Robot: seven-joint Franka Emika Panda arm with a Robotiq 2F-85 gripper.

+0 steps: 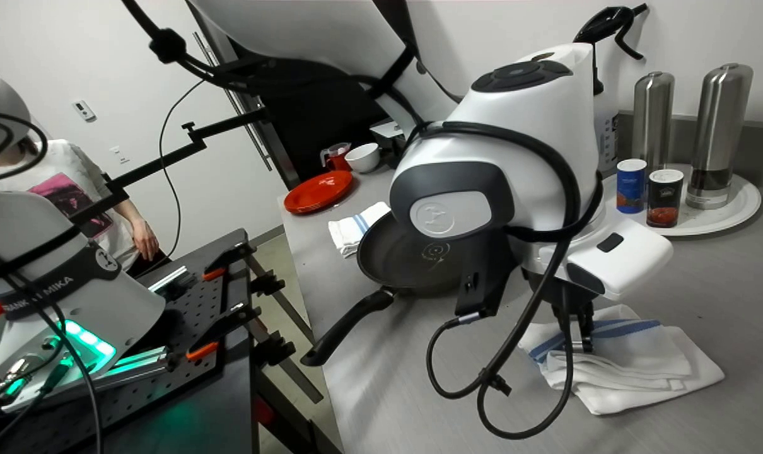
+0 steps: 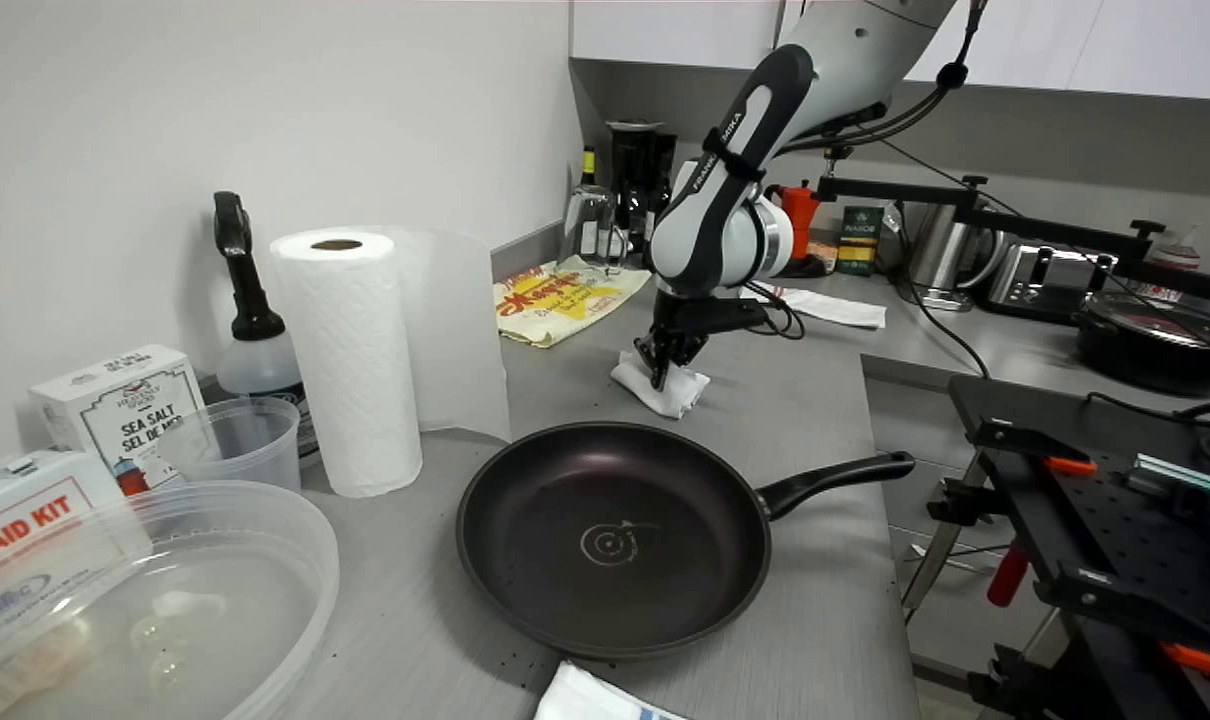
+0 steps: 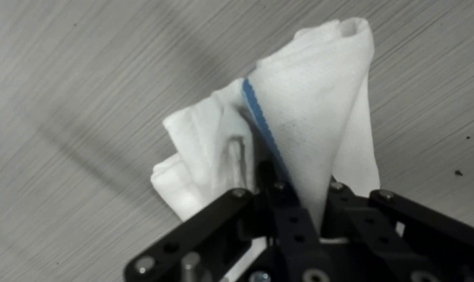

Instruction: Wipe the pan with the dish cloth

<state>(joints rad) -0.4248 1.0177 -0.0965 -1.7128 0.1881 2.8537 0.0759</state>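
The dish cloth (image 1: pixel 646 384), white with blue stripes, lies bunched on the grey counter. In the wrist view a fold of the dish cloth (image 3: pixel 307 94) rises between the two fingers of my gripper (image 3: pixel 305 192), which is shut on it. An exterior view shows the gripper (image 2: pixel 660 372) pointing down into the cloth, behind the pan. The black pan (image 2: pixel 605 580) rests flat on the counter, its inside bare apart from a printed logo. In an exterior view the arm covers part of the pan (image 1: pixel 407 258). The fingertips themselves are hidden in the fabric.
Another striped cloth (image 1: pixel 350 233) lies at the pan's far side. A paper towel roll (image 2: pixel 350 370) and a clear plastic tub (image 2: pixel 310 600) stand beside the pan. A white plate (image 1: pixel 744 205) bears shakers and mills near the wall. The pan's handle (image 2: pixel 835 480) reaches past the counter edge.
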